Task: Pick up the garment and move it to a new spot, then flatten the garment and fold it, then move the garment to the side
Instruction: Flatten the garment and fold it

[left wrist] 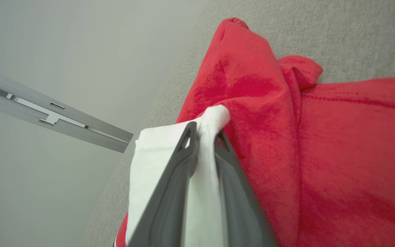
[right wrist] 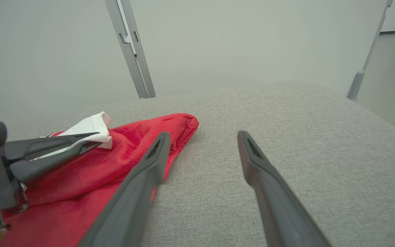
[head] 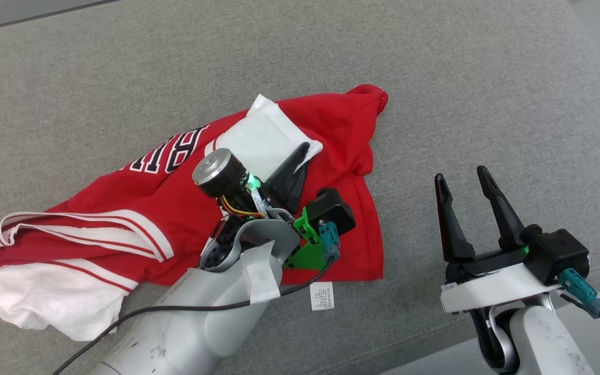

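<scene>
The garment (head: pixel 326 130) is a red jersey with white trim and lettering, lying crumpled across the middle and left of the grey cushion (head: pixel 435 62). My left gripper (head: pixel 304 154) is over its middle, shut on a white fold of the garment (left wrist: pixel 338 144); in the left wrist view the white cloth (left wrist: pixel 201 185) is pinched between the two fingers. The right wrist view shows that grip from the side, on the white fold (right wrist: pixel 91 128). My right gripper (head: pixel 461 179) stands open over bare cushion to the right of the garment (right wrist: pixel 91 178), nothing between its fingers (right wrist: pixel 201 135).
A small white label (head: pixel 322 296) lies on the cushion just below the garment's lower right corner. The cushion's front edge runs close to my right wrist. A grey metal frame post (right wrist: pixel 130 48) stands beyond the far edge.
</scene>
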Robot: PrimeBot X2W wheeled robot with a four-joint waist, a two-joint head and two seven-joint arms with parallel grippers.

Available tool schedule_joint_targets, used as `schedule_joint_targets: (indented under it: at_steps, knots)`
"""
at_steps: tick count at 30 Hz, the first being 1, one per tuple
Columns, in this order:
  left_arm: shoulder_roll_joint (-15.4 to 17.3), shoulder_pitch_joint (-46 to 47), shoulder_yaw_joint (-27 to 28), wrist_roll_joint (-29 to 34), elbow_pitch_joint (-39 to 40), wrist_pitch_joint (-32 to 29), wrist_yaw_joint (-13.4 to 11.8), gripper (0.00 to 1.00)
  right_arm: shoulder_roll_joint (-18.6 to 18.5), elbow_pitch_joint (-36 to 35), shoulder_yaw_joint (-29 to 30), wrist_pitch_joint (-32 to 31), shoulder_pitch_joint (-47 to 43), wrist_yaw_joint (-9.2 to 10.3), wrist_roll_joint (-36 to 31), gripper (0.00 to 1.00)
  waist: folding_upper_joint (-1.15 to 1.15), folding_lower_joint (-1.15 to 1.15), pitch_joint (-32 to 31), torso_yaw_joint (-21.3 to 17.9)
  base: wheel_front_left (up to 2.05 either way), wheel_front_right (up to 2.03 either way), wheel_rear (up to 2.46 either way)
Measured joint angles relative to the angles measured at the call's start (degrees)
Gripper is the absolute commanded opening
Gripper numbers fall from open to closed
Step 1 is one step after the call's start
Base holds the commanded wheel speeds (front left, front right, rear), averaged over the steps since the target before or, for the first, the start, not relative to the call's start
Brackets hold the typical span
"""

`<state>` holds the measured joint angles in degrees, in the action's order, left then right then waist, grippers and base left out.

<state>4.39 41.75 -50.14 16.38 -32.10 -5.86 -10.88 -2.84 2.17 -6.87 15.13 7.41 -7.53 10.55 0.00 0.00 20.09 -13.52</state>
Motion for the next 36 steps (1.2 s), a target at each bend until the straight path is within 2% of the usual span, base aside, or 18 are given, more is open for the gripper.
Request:
schedule_joint_targets:
  at_steps: [5, 9, 13, 16, 20, 23, 28, 33, 36]
  knots:
    - [0.2, -0.1, 0.2, -2.2, 3.7, 1.8, 0.3, 0.00, 0.0, 0.1, 0.2, 0.0, 0.0, 0.00, -0.1, 1.00, 0.00, 0.00, -0.4, 0.9, 0.00, 0.00, 0.00]
    - [0.9, -1.7, 1.6, -5.3, 10.3, 3.4, 0.5, 0.00, 0.0, 0.1, 0.4, 0.0, -0.1, 0.00, -0.4, 1.00, 0.00, 0.00, -0.9, 2.1, 0.00, 0.00, 0.00]
    - [5.6, -6.3, 4.6, -9.2, 18.3, 3.9, 0.6, 0.00, 0.0, 0.0, 0.3, 0.0, -0.1, 0.00, -0.4, 1.00, 0.00, 0.00, -1.4, 3.9, 0.00, 0.00, 0.00]
    - [10.2, -10.2, 7.1, -10.4, 24.0, 3.9, -0.8, 0.00, 0.0, 0.1, 1.1, 0.0, 0.2, 0.00, 3.8, 1.00, 0.00, 0.00, -1.7, 5.5, 0.00, 0.00, 0.00]
    - [15.3, -15.5, 10.5, -12.8, 29.9, 3.9, -3.1, 0.00, -0.2, 4.1, 0.4, 0.0, 2.2, 0.01, 10.3, 1.00, 0.00, 0.00, -2.1, 8.0, 0.00, 0.00, 0.00]
    - [18.4, -18.3, 12.4, -13.9, 31.6, 4.0, -4.2, 0.00, -3.7, 7.2, -1.5, 0.0, 4.5, 0.02, 16.9, 1.00, 0.00, 0.00, -2.3, 9.8, 0.00, 0.00, 0.00]
    - [21.2, -20.6, 14.2, -15.5, 31.3, 5.1, -4.8, 0.00, -12.6, 11.0, -7.1, 0.0, 8.9, 0.02, 31.5, 1.00, 0.00, 0.00, -2.7, 12.6, 0.00, 0.00, 0.00]
    - [22.1, -21.0, 15.0, -15.6, 29.9, 6.0, -6.0, 0.00, -20.3, 14.4, -13.1, 0.0, 13.7, 0.02, 45.4, 1.00, 0.00, 0.00, -2.6, 14.7, 0.00, 0.00, 0.00]
    - [22.4, -21.0, 15.2, -15.5, 29.4, 6.4, -6.2, 0.00, -23.6, 16.8, -16.3, 0.0, 16.7, 0.02, 51.7, 1.00, 0.00, 0.00, -2.0, 15.4, 0.00, 0.00, 0.00]
